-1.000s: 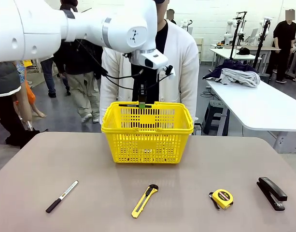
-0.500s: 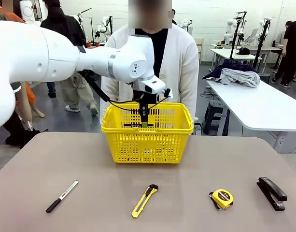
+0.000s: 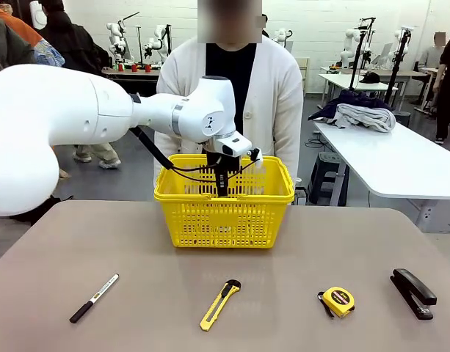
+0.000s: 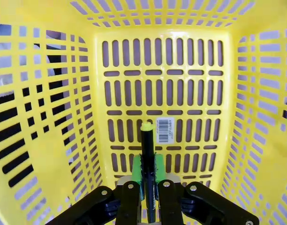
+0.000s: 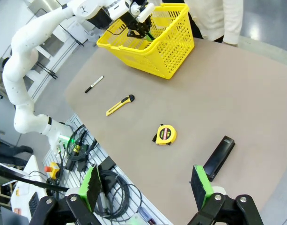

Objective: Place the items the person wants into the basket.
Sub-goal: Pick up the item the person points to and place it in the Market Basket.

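Well, your left tool (image 4: 148, 161) is squeezed tight on the thin black pen (image 4: 147, 140), held roughly level inside the yellow basket (image 4: 162, 70); it may hang clear of the bottom, but that is hard to see. Your right tool (image 5: 145, 180) is wide open, holding nothing, high over the table (image 5: 255, 93). The yellow knife (image 3: 220, 303) and tape measure (image 3: 338, 301) lie on the table in front of the basket.
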Tool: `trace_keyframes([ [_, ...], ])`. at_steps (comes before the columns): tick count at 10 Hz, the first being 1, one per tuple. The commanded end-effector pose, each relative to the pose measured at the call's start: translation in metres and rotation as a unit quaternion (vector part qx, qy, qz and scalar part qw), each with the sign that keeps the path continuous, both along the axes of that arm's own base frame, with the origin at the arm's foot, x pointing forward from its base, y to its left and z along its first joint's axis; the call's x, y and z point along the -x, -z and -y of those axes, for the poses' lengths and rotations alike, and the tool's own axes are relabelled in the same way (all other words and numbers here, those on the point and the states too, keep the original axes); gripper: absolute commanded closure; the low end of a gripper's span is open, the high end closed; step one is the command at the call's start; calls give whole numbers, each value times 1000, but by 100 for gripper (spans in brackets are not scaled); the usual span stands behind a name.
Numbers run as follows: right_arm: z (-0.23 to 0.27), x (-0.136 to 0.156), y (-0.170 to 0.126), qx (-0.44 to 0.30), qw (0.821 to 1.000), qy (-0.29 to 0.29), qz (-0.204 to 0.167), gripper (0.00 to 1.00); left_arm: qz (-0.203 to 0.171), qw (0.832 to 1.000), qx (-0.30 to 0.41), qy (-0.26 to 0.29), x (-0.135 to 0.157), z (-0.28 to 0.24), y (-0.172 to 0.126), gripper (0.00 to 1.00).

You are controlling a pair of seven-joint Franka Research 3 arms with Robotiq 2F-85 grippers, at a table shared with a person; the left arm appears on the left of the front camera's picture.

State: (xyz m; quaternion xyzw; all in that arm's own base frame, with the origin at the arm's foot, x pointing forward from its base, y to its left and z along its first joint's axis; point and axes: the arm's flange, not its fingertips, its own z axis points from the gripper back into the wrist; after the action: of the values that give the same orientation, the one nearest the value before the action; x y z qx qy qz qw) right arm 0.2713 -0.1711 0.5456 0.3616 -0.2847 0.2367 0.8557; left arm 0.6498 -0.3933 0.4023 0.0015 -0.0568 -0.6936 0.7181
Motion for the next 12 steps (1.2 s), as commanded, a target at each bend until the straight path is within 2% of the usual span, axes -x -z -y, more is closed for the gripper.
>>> trace_keyframes([
  [1,0,-2,0,-11,1000,-6,11,0,-4,1000,-15,7,-30,15,-4,88],
  [7,0,-2,0,-11,1000,-6,11,0,-38,999,-35,-3,-50,24,17,88],
  [8,0,-2,0,-11,1000,-6,11,0,-38,999,-34,-3,-50,25,17,80],
  [9,0,-2,0,-11,1000,-6,11,0,-38,999,-33,-3,-49,24,17,28],
  [10,0,-2,0,-11,1000,-6,11,0,-36,999,-35,-3,-48,24,16,21],
  [11,0,-2,0,-11,1000,-6,11,0,-37,999,-36,-3,-47,24,16,0],
  [12,0,-2,0,-11,1000,-6,11,0,-37,999,-37,-4,-46,23,15,0],
])
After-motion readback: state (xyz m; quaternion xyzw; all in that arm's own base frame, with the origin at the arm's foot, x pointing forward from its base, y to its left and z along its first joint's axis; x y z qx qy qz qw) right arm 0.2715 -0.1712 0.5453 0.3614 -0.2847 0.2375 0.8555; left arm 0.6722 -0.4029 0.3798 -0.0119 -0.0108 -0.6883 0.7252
